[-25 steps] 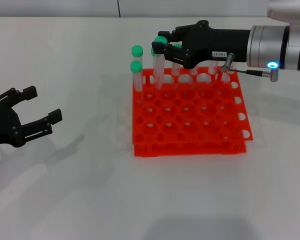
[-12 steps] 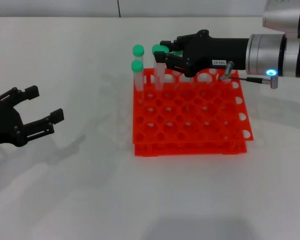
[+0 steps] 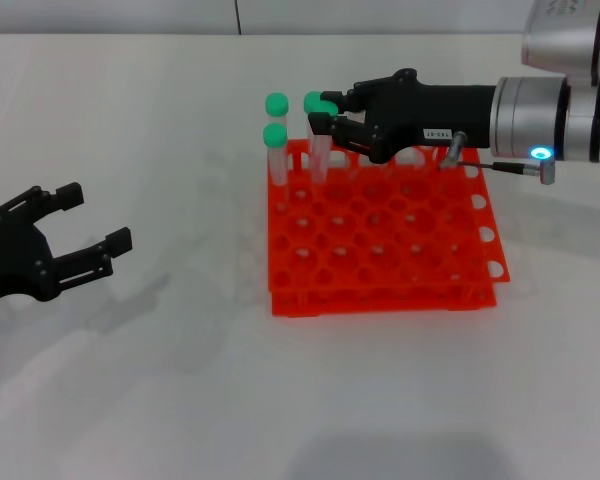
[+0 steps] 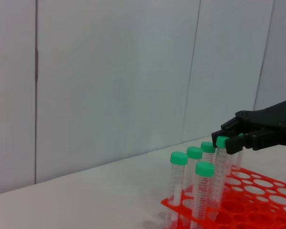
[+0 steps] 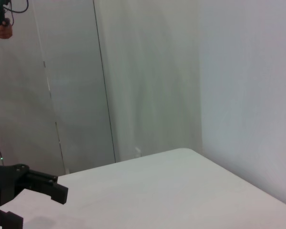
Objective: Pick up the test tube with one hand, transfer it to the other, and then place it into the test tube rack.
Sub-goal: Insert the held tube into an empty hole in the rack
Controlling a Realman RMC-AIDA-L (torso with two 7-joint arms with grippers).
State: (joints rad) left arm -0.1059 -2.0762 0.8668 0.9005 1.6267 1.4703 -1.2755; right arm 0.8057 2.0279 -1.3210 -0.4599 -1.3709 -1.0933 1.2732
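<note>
I have the right arm's black two-finger tool with the small white label reaching in from the right over the far edge of the bright orange-red square plastic rack with its grid of round holes. Its fingers are closed on the slim clear plastic test tube with the round green cap, gripping just under the cap; the left wrist view shows the same grip, with the cap sitting between the black fingertips. The tube's lower end is down among the holes in the rack's far-left corner, right beside several other green-capped tubes that stand upright there. I cannot tell whether it is fully seated.

The left arm's black two-finger tool sits low at the left of the white worktop, well apart from the rack, fingers spread and holding nothing.

I judge the handover finished and the placing step under way, close to its end. Next, I would check that the tube has bottomed out in its hole, then spread the right fingers only a little and lift straight up and back to the right, so they do not brush the neighbouring caps or tip the tube.
</note>
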